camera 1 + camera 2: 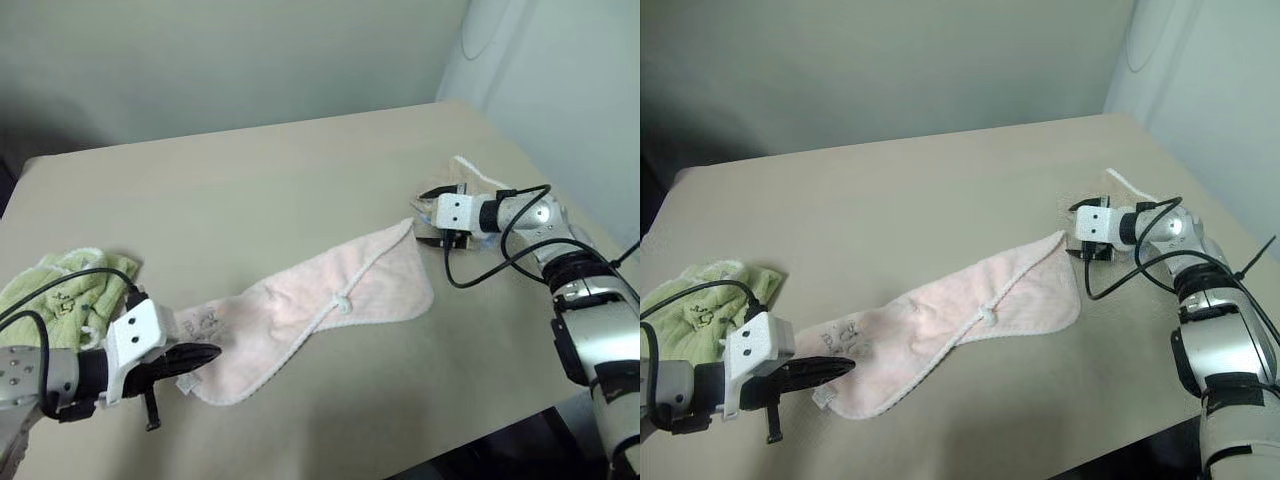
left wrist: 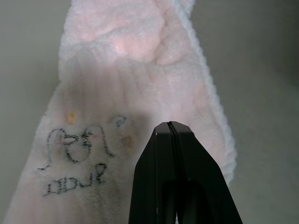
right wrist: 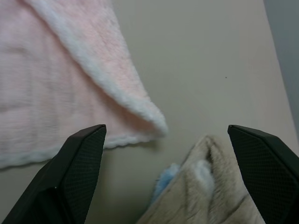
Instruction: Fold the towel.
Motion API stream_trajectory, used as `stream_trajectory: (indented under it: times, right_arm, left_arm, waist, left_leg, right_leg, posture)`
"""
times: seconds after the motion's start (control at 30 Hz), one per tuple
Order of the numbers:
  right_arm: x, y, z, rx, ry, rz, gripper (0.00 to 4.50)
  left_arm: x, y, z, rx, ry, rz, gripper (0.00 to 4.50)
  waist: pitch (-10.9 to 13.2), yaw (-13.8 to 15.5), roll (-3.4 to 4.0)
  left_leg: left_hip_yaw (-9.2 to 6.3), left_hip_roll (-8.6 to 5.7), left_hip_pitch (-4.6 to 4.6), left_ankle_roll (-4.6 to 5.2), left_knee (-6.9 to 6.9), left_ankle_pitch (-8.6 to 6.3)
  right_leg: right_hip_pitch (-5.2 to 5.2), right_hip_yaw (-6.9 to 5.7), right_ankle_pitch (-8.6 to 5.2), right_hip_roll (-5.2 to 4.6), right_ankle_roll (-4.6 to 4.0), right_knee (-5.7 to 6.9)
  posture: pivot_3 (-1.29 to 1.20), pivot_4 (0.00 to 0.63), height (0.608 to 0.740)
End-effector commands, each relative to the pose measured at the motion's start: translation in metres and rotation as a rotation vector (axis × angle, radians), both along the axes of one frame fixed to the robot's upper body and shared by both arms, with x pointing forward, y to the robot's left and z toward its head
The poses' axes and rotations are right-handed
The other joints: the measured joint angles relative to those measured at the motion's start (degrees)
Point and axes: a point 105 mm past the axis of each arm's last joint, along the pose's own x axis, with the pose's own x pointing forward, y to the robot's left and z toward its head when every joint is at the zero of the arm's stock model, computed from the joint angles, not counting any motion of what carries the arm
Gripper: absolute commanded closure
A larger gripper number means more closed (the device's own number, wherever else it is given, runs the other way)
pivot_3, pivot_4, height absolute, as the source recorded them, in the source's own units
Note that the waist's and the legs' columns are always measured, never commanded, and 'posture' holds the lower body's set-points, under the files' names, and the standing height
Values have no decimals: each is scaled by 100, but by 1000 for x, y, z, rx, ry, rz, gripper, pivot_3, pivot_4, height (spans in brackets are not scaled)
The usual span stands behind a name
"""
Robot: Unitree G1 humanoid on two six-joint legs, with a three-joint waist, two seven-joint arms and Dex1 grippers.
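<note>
A bare test room, likely a lab: a plain beige desk (image 1: 300, 180) stands against blank pale walls (image 1: 200, 60), its far right corner near a white panel (image 1: 560, 80). Only terry towels lie on it, pink (image 1: 330, 300), green (image 1: 60, 285), tan.

Towel (image 1: 320, 315) stretched across table (image 1: 250, 190) centre – green towel (image 1: 60, 290) left, tan towel (image 3: 210, 196) right.

Beige table (image 1: 300, 180) with a matte top, wall behind. Light green towel (image 1: 60, 290) bunched up at the table's left edge, near the front, with white trim and dark stitching on it. Tan towel (image 3: 210, 196) with white trim crumpled at the right side, a bit of blue showing by it.
</note>
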Motion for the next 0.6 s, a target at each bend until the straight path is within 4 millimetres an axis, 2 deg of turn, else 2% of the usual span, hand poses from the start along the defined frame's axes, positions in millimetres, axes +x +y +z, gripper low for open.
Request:
stream_trajectory:
  times: [0.03,0.3,0.4,0.6]
  right_arm:
    - [6,3,7,-27,-54,-5,80]
    - [11,15,-2,-129,-109,18,80]
    - [13,16,-1,-146,-138,21,677]
    - [14,13,-2,-157,-170,15,2802]
  left_arm:
    - [-3,-1,6,4,-37,9,4500]
    - [-5,2,3,3,-36,41,4500]
    - [-6,4,-1,9,-27,50,4500]
    - [-4,4,-1,6,-33,51,4500]
  waist:
    - [0,11,0]
    - [1,21,1]
    - [2,22,2]
    - [2,24,3]
  left_leg:
    - [-2,0,-2,0,0,0]
    - [-5,0,-1,0,5,0]
    - [-4,1,-2,0,3,0]
    - [-5,1,-3,0,3,0]
  right_leg:
    - [0,-2,0,0,0,0]
    - [-1,-3,2,0,-3,5]
    - [-3,-3,2,0,-3,4]
    - [-3,-3,2,0,-3,3]
  posture:
    - [0,150,740]
    - [0,150,740]
    - [0,150,740]
    - [0,150,740]
